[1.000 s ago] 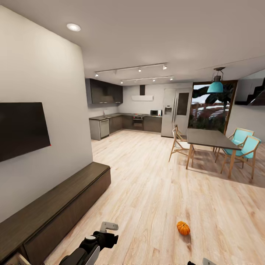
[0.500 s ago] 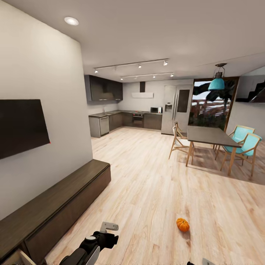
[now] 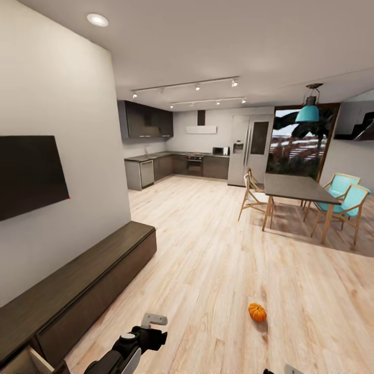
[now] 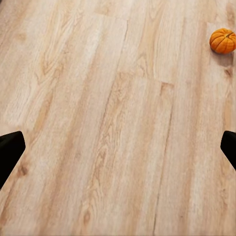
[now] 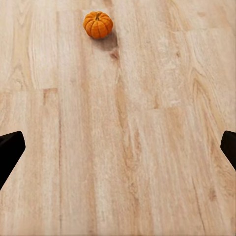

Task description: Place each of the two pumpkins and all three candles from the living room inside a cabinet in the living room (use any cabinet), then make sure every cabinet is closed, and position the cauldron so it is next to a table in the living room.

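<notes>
One small orange pumpkin [image 3: 257, 312] lies on the wood floor ahead of me, a little to the right. It also sits far beyond my left gripper [image 4: 118, 152] as the pumpkin [image 4: 222, 41], and beyond my right gripper [image 5: 118, 150] as the pumpkin [image 5: 98, 24]. Both grippers hang open over bare floor with nothing between their black fingertips [image 4: 10, 150] [image 5: 10, 147]. In the head view my left gripper [image 3: 154, 321] shows at the lower edge. The long dark-brown cabinet [image 3: 88, 280] runs along the left wall. The candles and cauldron are out of view.
A pale drawer corner [image 3: 36, 361] juts out at the cabinet's near end. A black TV [image 3: 31, 174] hangs above it. Dining furniture with turquoise chairs [image 3: 345, 200] stands far right, and the kitchen [image 3: 176, 166] is at the back.
The whole head picture has shifted, so the camera moved: the pumpkin and cabinet sit slightly higher and more of the open drawer shows. The arms look unmoved.
</notes>
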{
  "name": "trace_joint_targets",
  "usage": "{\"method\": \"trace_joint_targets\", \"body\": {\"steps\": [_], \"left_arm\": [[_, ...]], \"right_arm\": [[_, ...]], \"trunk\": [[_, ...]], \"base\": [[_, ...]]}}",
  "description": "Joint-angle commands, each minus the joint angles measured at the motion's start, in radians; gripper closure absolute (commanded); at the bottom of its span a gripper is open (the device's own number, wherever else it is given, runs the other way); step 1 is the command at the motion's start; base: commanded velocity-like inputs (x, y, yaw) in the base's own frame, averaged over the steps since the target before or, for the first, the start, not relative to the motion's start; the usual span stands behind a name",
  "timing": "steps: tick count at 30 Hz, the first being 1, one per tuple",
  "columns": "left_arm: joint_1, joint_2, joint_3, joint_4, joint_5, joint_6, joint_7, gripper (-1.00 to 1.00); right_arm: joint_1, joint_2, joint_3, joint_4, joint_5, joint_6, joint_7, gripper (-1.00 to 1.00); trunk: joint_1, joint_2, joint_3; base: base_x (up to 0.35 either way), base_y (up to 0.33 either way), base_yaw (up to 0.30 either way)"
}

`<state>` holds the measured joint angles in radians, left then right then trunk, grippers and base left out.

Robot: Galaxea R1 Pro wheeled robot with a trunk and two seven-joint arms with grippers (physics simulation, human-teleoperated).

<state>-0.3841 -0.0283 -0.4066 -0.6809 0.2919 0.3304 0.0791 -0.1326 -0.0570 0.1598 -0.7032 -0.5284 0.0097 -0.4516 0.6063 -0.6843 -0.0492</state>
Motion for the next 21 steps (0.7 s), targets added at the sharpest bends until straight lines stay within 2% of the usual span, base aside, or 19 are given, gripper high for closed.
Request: {"method": "trace_joint_targets", "body": {"steps": [1,21], "left_arm": [[-0.001,0.001,-0.004,-0.002,0.010,0.004,0.008,-1.00],[-0.001,0.001,-0.005,-0.002,0.009,0.001,0.008,-1.00]], "right_arm": [[-0.001,-0.002,0.007,-0.001,-0.006,0.001,-0.009,-1.00],[-0.001,0.000,0.010,-0.001,-0.001,0.001,-0.008,-1.00]], "trunk": [[0.000,-0.002,-0.004],[0.000,-0.002,-0.037]], "base": [[0.000,0.000,0.000],[0.000,0.000,0.000]]}}
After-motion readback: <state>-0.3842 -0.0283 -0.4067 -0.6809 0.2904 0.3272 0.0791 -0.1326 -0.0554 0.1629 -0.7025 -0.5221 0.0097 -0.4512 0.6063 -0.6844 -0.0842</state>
